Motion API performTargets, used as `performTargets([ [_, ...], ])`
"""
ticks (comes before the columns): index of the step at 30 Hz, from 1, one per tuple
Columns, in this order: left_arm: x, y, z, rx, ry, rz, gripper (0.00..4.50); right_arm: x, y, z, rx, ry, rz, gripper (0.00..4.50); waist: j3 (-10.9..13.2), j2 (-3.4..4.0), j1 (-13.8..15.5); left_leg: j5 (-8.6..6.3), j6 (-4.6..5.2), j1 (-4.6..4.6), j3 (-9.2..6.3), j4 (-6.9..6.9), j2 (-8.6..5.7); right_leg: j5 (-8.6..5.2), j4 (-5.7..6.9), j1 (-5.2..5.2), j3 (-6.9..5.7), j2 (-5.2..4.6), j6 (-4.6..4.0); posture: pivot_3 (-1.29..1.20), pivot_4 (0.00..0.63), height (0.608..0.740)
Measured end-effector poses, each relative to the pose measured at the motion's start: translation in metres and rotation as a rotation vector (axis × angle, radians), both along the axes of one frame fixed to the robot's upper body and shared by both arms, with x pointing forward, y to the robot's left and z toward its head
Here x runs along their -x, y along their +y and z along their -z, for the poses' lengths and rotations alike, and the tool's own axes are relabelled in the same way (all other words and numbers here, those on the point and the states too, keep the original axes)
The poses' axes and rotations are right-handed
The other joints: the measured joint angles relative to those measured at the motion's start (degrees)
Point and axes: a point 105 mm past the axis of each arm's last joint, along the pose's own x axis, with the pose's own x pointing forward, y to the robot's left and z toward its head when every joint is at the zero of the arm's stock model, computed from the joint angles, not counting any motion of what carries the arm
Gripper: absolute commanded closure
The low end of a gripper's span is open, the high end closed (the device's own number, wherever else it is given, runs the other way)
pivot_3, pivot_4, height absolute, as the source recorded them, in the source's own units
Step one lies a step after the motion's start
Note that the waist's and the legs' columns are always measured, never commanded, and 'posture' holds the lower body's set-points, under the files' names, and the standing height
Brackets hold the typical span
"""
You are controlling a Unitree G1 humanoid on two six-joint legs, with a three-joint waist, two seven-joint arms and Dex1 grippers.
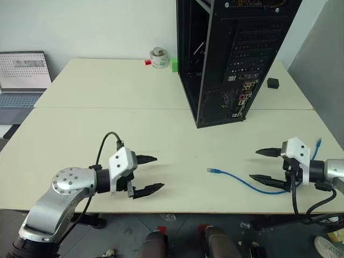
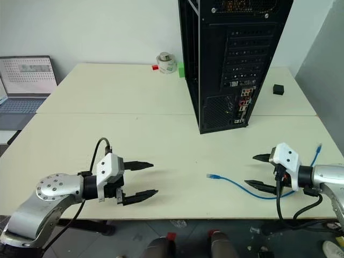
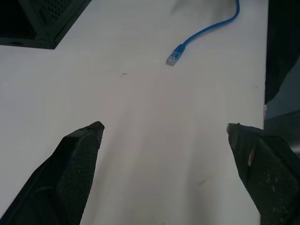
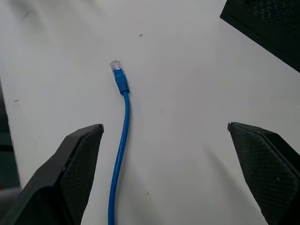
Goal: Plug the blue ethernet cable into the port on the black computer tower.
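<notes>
Near the tabletop's (image 1: 134, 134) front edge, toward its right corner, the blue ethernet cable (image 1: 236, 177) lies loose, plug unclaimed. Left gripper (image 1: 153, 173) and right gripper (image 1: 263, 165) hover, jaws released, empty. Black computer tower (image 1: 231, 54) stands rearward, port (image 1: 243, 97) facing them, evidently ready for insertion.

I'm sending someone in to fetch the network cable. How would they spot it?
On the pale table, in front of the black computer tower, a thin blue ethernet cable lies loose near the right gripper. It is bright blue with a clear plug, unlike the thicker black robot cables.
</notes>
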Motion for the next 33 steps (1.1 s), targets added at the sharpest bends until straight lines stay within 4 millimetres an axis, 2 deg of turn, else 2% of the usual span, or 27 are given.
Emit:
performTargets([
  [6,0.000,-0.016,0.001,-0.011,0.004,0.100,0.01,0.000,0.013,0.014,-0.022,0.021,0.016,0.00,0.0,0.00,-0.1,0.00,0.00,0.03,0.01,0.00,0.00,0.00,0.01,0.00,0.00,0.02,0.00,0.00,0.150,0.740],
  [9,-0.001,-0.026,0.003,-0.007,-0.002,0.152,0.01,-0.007,0.028,0.022,-0.056,0.033,-0.006,0.00,0.0,-0.01,-0.2,0.00,0.00,0.04,0.02,0.00,-0.01,0.02,0.02,0.00,0.02,0.07,-0.03,0.00,0.150,0.740],
  [17,-0.002,-0.027,0.011,-0.019,0.004,0.170,0.01,-0.017,0.039,0.051,-0.047,0.100,-0.013,0.00,0.0,-0.02,-0.1,0.00,0.00,0.02,0.01,0.02,0.00,0.10,0.01,0.00,0.00,0.05,-0.18,0.00,0.150,0.740],
  [18,-0.002,-0.028,0.011,-0.018,0.004,0.170,0.00,-0.019,0.039,0.052,-0.044,0.095,-0.009,0.36,0.0,-0.02,-0.1,0.00,0.00,0.02,0.01,0.02,0.00,0.10,0.01,0.00,0.00,0.05,-0.18,0.00,0.150,0.740],
  [21,-0.001,-0.027,0.012,-0.017,0.010,0.168,0.00,-0.022,0.036,0.055,-0.023,0.081,-0.008,0.97,0.0,-0.02,-0.1,0.00,0.00,0.02,0.00,0.02,0.01,0.10,0.01,0.00,-0.01,0.04,-0.18,0.00,0.150,0.740],
  [26,-0.001,-0.025,0.015,-0.026,0.027,0.156,0.00,-0.021,0.036,0.057,-0.006,0.056,-0.028,2.30,0.0,-0.02,-0.1,0.00,0.00,0.03,-0.01,0.02,0.01,0.10,0.02,0.00,0.00,0.05,-0.18,0.00,0.150,0.740],
  [33,-0.003,-0.024,0.017,-0.023,0.054,0.129,0.00,-0.019,0.044,0.058,0.024,0.014,-0.083,4.03,0.0,-0.02,-0.1,0.00,0.00,0.04,-0.01,0.02,0.01,0.10,0.02,0.00,0.00,0.05,-0.18,0.00,0.150,0.740],
])
